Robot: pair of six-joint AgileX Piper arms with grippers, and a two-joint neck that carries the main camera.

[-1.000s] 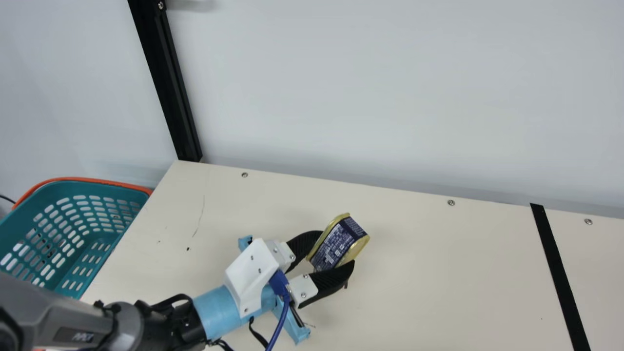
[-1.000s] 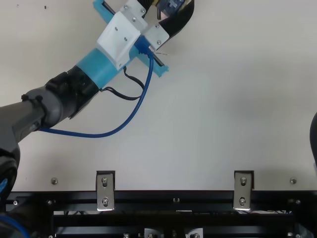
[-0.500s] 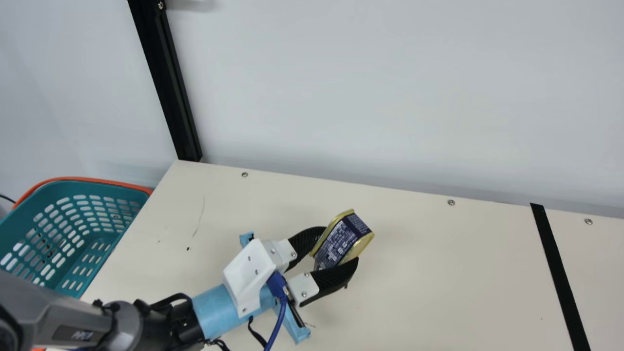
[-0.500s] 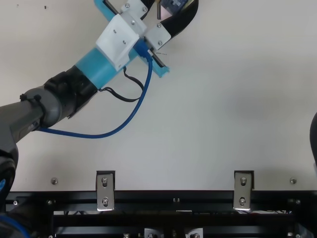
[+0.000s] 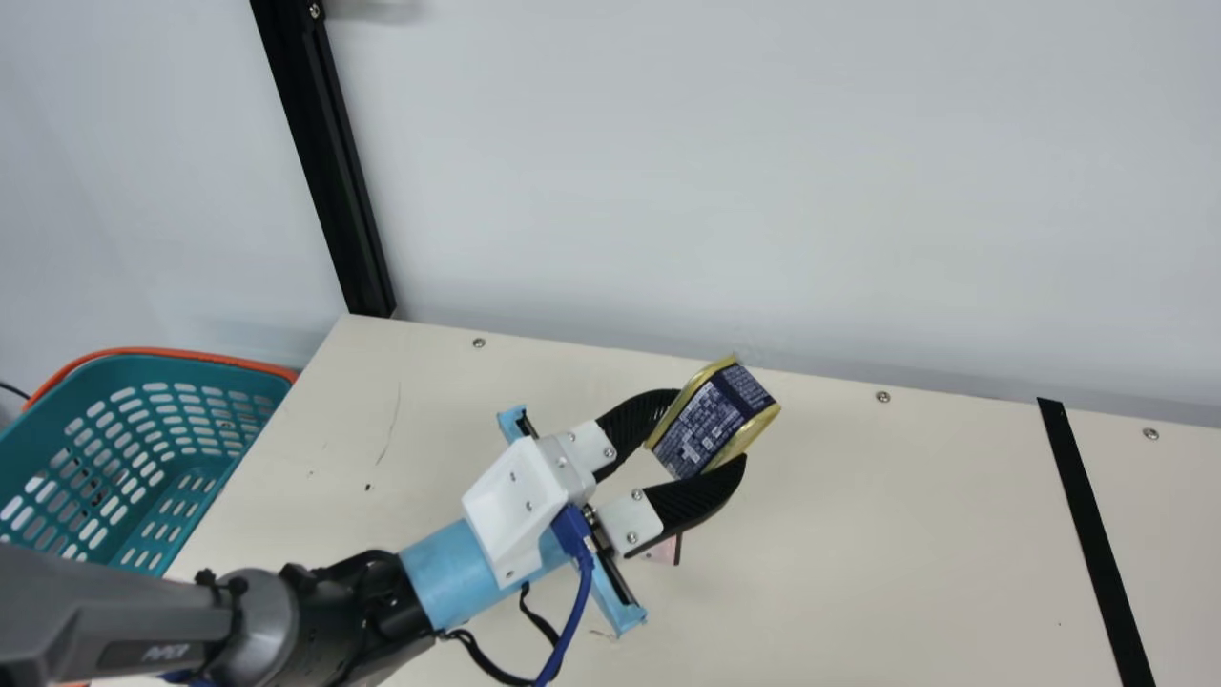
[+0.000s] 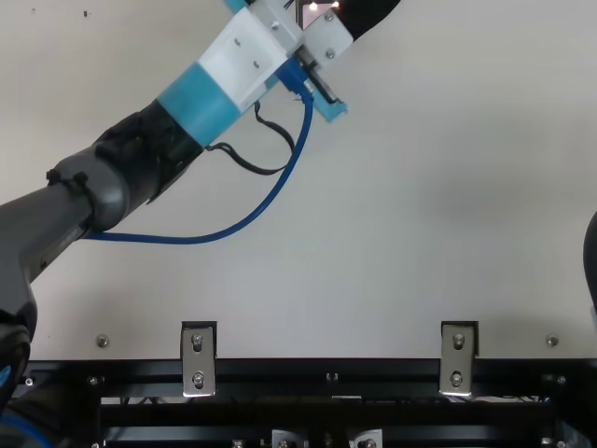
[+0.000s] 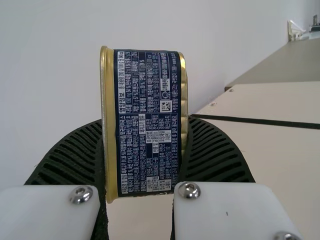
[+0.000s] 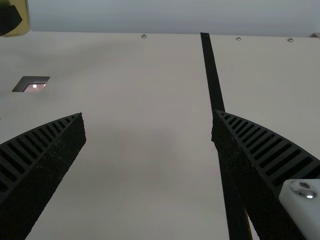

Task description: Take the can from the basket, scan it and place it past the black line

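Left gripper (image 5: pixel 708 426) pinches the can (image 7: pixel 147 125) between 2 fingers (image 7: pixel 220 155), apparently mid-scan, a handover to the spread right gripper (image 8: pixel 148 114) likely next.

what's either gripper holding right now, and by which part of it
The left gripper holds the can by its two flat gold ends, label side between the fingers. The right gripper holds nothing.

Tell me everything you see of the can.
The can is short, with gold-coloured, metal-looking rims and a dark blue label carrying dense pale print. The wall in view looks undented. It is gripped between the two ribbed fingers of my left gripper, tilted in the main view, apparently raised off the table, between the teal basket and the black line.
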